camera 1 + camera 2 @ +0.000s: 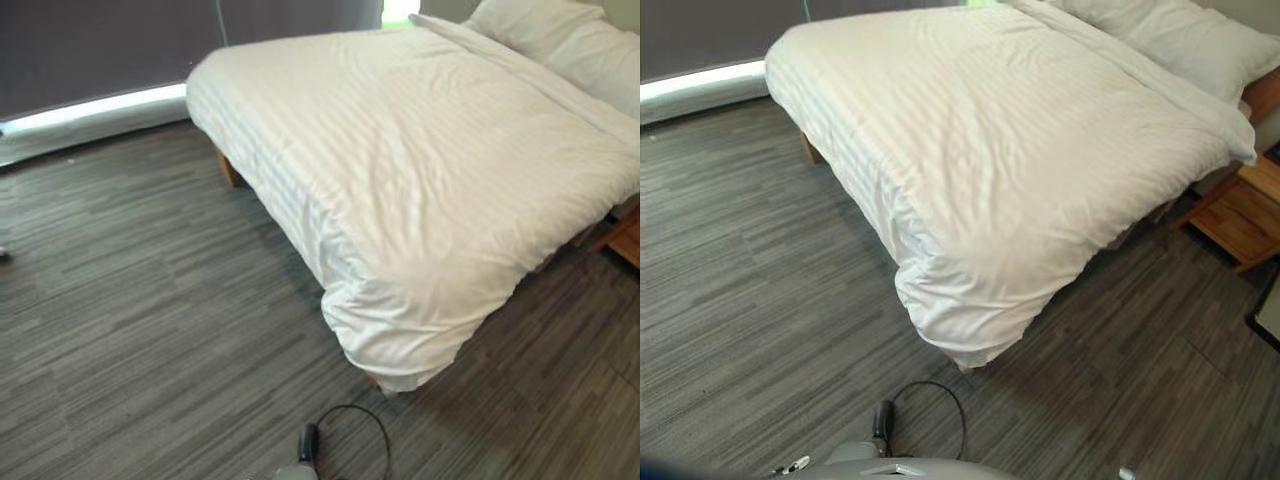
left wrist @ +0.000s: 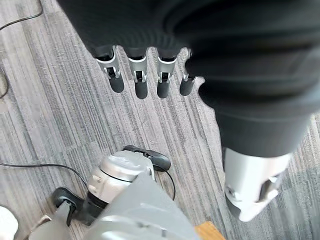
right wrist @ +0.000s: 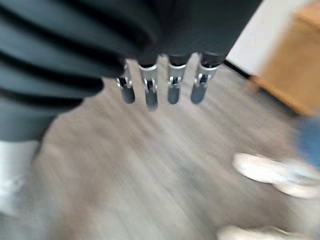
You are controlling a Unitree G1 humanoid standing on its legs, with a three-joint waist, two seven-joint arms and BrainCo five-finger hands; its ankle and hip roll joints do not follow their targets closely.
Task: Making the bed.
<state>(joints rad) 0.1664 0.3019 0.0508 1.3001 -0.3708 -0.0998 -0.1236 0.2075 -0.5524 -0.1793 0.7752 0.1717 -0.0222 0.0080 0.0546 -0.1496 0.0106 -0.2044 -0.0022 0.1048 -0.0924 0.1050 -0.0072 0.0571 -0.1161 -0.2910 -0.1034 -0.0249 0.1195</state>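
Observation:
A bed under a white striped duvet [image 1: 430, 180] runs from the near middle of the room to the far right. The duvet lies fairly smooth on top, and its near corner [image 1: 960, 310] hangs bunched toward the floor. White pillows [image 1: 1180, 35] rest at the head, far right. My left hand [image 2: 141, 82] hangs over the grey floor, fingers straight, holding nothing. Down at my side, my right hand [image 3: 150, 92] also has straight, empty fingers above the floor. Both hands are well away from the bed.
A wooden nightstand [image 1: 1240, 215] stands by the bed's right side. A dark curtain [image 1: 100, 50] covers the far wall, with a bright strip along its foot. A person's white shoes [image 3: 262, 167] stand on the floor near my right hand. Grey striped carpet [image 1: 130, 300] spreads left of the bed.

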